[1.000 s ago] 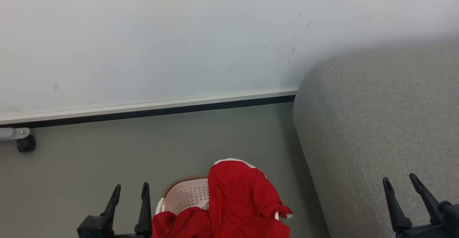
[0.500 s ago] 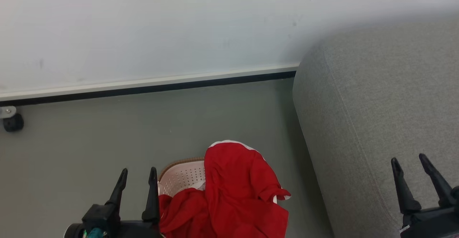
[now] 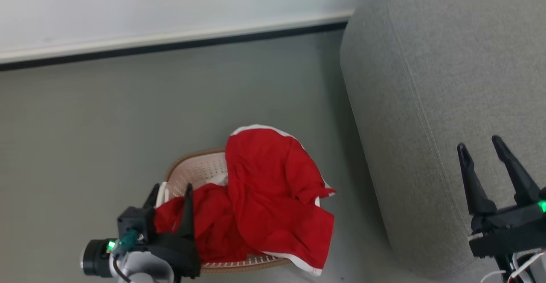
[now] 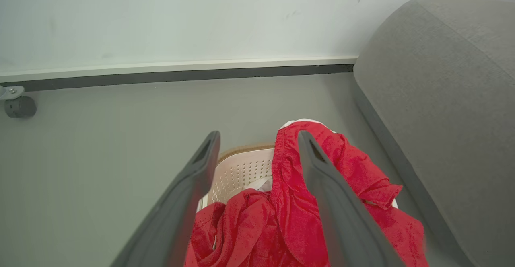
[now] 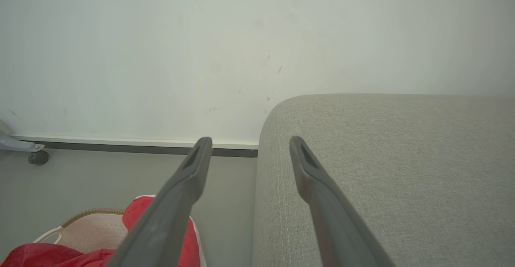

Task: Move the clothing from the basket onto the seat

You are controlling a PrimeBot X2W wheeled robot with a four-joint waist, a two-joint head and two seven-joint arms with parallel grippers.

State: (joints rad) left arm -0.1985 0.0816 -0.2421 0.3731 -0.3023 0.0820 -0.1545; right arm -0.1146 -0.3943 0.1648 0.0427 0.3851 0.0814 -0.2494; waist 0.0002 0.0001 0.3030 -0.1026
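The red clothing [image 3: 273,193] with white trim lies heaped in the cream basket [image 3: 200,170] on the floor, spilling over its right rim. From the left wrist, the clothing [image 4: 305,202] and the basket [image 4: 241,170] sit just below my fingers. My left gripper [image 3: 170,189] hovers open over the basket's left side, nothing between its fingers. Over the grey seat [image 3: 448,82] on the right, my right gripper [image 3: 480,144] stands open and empty. The right wrist view shows the seat [image 5: 382,158], the basket [image 5: 92,229] and a corner of the clothing [image 5: 139,210].
A white wall with a pale skirting board and dark strip [image 3: 170,44] runs along the back. Grey floor [image 3: 106,116] lies to the left of and behind the basket. A small dark caster on a metal bracket [image 4: 18,106] stands by the wall at the left.
The head camera has tilted down, so the whole scene has slid up the picture. My left gripper has come in over the basket's left side. Both grippers remain open.
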